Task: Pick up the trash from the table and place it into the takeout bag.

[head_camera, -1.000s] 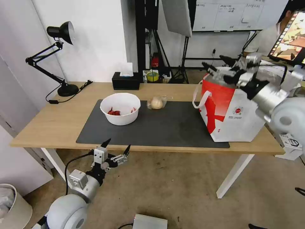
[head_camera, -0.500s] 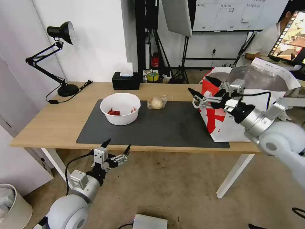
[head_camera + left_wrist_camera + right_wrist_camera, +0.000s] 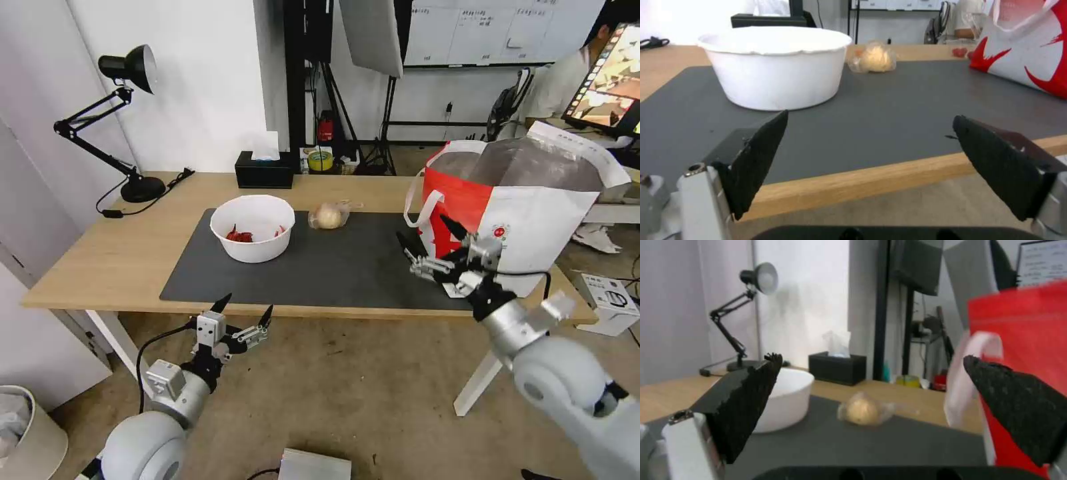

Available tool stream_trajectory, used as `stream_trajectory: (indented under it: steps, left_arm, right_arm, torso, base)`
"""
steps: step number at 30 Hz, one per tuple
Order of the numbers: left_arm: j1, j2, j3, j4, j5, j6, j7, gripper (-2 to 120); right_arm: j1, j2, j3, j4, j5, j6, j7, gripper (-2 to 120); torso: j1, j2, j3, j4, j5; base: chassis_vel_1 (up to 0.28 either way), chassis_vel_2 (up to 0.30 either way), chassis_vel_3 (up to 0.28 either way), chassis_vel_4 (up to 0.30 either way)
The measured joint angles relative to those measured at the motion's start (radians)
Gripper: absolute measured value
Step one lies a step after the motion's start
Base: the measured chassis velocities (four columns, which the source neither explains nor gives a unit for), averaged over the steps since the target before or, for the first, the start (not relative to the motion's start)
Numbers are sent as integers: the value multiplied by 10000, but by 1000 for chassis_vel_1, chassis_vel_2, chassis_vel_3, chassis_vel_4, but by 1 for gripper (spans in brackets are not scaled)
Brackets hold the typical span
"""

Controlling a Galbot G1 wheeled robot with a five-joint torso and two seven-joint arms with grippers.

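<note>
I'm seeing a black desk lamp sitting at the far left corner, its cord trailing along the wood. A black tissue box is standing at the back edge with a white tissue poking up. A white bin is sitting on the floor, lower left.

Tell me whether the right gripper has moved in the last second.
Yes. The right gripper was up over the mouth of the red-and-white insulated takeout bag; it now hangs open, lower and nearer the robot, in front of the bag's red face.
</note>
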Motion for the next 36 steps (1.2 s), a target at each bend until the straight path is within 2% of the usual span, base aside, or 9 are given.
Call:
stream_trajectory:
  steps: [8, 15, 36]
  left_arm:
    - [5, -32, 0, 20, 8, -29, 8, 100]
    - [-4, -14, -28, 41, 6, -42, 8, 100]
    - [54, -161, 52, 184, 112, -105, 24, 100]
  right_arm:
    - [-1229, 1071, 216, -332, -1093, 564, 223, 100]
    - [-1897, 1650, 277, -406, -1275, 730, 649, 100]
    - [-2608, 2168, 416, -856, -1894, 1032, 788, 100]
  torso:
    - [0, 0, 0, -1, 2]
    - [-1, 0, 0, 0, 2]
    - [0, 0, 0, 0, 1]
  base:
    - [0, 0, 0, 0]
    - [0, 0, 0, 0]
    - [0, 0, 0, 0]
